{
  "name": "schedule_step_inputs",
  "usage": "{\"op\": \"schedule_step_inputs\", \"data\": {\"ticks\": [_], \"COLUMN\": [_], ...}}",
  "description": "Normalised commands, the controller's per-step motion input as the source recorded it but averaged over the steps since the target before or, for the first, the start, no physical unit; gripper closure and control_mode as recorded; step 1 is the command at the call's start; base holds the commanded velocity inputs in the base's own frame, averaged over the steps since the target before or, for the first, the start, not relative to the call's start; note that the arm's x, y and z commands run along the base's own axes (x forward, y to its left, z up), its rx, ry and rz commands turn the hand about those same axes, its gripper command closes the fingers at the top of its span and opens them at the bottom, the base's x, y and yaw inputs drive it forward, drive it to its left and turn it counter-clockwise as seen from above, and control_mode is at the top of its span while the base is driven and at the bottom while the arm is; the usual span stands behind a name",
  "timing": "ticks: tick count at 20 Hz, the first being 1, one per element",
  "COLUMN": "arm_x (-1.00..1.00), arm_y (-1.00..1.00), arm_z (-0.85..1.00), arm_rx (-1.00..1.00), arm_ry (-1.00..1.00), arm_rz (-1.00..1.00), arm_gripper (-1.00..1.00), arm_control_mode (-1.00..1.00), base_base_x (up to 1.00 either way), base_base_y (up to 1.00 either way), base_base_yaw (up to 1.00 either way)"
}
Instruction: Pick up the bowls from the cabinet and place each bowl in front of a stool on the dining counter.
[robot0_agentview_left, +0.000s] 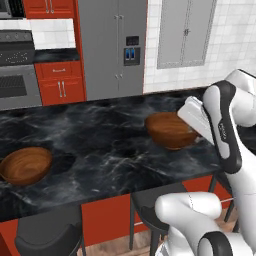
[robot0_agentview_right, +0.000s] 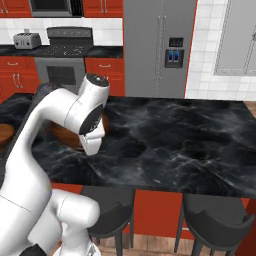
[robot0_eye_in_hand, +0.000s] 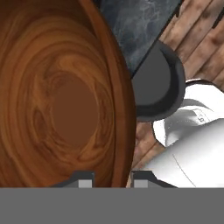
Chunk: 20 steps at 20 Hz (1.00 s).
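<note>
Nearby, stool (robot0_eye_in_hand: 159, 83) under dining counter (robot0_agentview_left: 110, 145) edge, hand (robot0_eye_in_hand: 113, 178) pinching bowl (robot0_agentview_left: 171, 130) rim, second bowl (robot0_agentview_left: 25, 165) well apart.

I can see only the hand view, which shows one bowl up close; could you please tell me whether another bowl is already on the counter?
Observer: Yes. In the left base view a second bowl sits on the counter, well off to the left of yours.
Operator: Thank you. Is there a stool by that one?
Observer: Yes, a stool stands at the counter's near edge, right in front of it.
Operator: Is my bowl set down yet?
Observer: No, your bowl is still held up in the air, above the counter.
</note>
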Motion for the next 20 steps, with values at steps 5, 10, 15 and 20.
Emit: {"op": "schedule_step_inputs", "data": {"ticks": [5,10,15,20], "arm_x": [1.0,1.0,0.99,0.79], "arm_y": [-0.08,-0.23,-0.07,0.0], "arm_z": [-0.84,-0.7,-0.55,-0.42], "arm_rx": [0.04,0.07,0.03,0.0], "arm_ry": [0.06,0.0,0.0,0.01], "arm_rz": [0.05,0.0,0.0,0.0], "arm_gripper": [1.0,1.0,1.0,1.0], "arm_control_mode": [-1.0,-1.0,-1.0,-1.0], "base_base_x": [0.0,0.0,0.0,0.0], "base_base_y": [0.0,0.0,0.0,0.0], "base_base_yaw": [0.0,0.0,0.0,0.0]}}
